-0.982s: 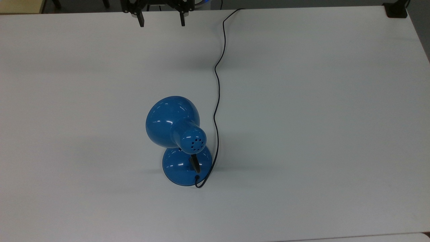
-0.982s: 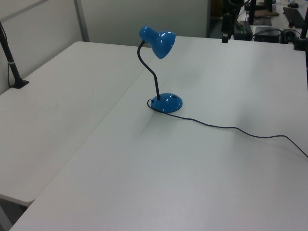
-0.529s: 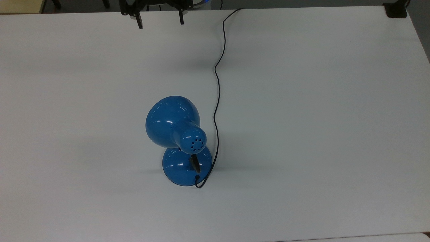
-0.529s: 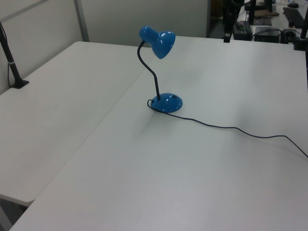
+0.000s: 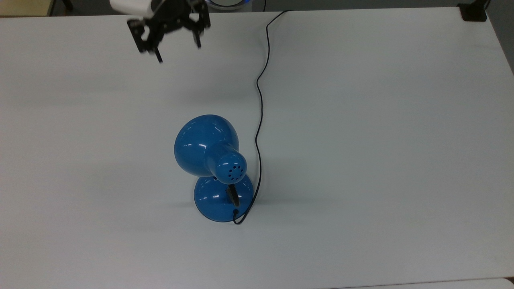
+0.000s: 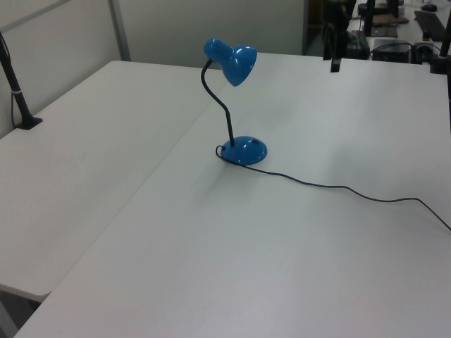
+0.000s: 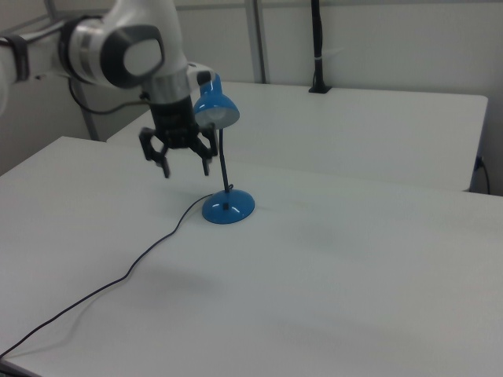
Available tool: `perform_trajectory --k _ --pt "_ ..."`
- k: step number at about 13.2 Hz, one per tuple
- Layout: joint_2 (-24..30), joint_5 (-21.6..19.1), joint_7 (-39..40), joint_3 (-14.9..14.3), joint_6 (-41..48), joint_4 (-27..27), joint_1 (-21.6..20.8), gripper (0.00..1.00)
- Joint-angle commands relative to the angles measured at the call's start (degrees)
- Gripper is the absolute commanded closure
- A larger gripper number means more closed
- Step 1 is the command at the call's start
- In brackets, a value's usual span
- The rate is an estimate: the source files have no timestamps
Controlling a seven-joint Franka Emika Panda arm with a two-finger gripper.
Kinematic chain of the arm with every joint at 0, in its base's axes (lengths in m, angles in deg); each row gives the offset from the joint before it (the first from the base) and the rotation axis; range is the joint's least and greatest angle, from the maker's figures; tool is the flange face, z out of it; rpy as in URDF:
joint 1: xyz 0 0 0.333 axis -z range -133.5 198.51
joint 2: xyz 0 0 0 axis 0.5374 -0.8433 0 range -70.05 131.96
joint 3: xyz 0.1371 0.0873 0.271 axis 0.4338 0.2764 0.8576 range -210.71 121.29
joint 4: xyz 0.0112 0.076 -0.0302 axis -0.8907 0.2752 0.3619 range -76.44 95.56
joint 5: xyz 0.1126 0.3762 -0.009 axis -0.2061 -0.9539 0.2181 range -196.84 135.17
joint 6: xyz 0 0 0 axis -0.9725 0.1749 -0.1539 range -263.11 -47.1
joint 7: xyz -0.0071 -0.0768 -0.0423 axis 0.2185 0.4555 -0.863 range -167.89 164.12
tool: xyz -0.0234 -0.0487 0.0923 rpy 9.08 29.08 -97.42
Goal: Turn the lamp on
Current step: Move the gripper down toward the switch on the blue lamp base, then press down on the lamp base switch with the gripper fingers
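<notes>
- Lamp (image 5: 207,146) is the target, though the tabletop (image 5: 381,140) is the largest thing seen: white, broad, and bare on every side of the lamp.
- Arm (image 7: 118,51) is seen reaching in from the right view's left, so that the pincer is carried above the tabletop, not resting on it.
- The lamp is stood near the tabletop's middle, upright on its round base (image 5: 219,198), with the shade (image 6: 232,60) bent over on a curved neck; no light is seen from it, so it is judged not yet switched on.
- Cord (image 5: 260,100) is trailed from the base to the far edge in the top view, just beside the shade.
- Pincer (image 5: 176,50) is held wide open and empty, well apart from the lamp, near the top view's upper edge; open room is left for an approach.
</notes>
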Motion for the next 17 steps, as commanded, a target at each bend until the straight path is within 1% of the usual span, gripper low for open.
perform_trajectory --k 1,2,3,4,5,6,7,8,9,10,12,15,17 --pt "-3.58 0.11 -2.53 -0.12 -10.16 3.33 -0.1 0.38" --pt "-5.6 -1.11 -2.97 -0.12 -14.28 3.42 0.51 0.65" --pt "-6.92 -3.64 -3.06 -0.12 -17.1 3.42 0.51 0.82" --pt "-8.94 -6.45 -3.5 -0.12 -20.7 3.42 0.43 0.91" --pt "-11.39 -7.18 -3.59 -0.21 -23.34 3.25 -0.1 0.97" --pt "-12.72 -7.36 -4.38 -0.12 -25.81 3.16 -0.45 0.98" --pt "-14.65 -7.45 -6.73 -0.03 -30.53 3.25 -1.06 1.0" --pt "-16.84 -7.53 -9.28 0.14 -34.58 3.16 -2.03 1.0" --pt "-18.17 -7.71 -10.0 0.14 -36.62 2.9 -2.99 1.0" --pt "-19.66 -8.76 -10.27 0.14 -39.69 2.81 -3.61 1.0" --pt "-21.87 -12.44 -10.27 0.14 -45.58 2.72 -4.93 1.0" --pt "-24.42 -14.47 -10.27 0.14 -48.15 0.35 -5.64 1.0" --pt "-25.3 -14.57 -10.27 0.14 -48.24 -0.18 -5.99 1.0"
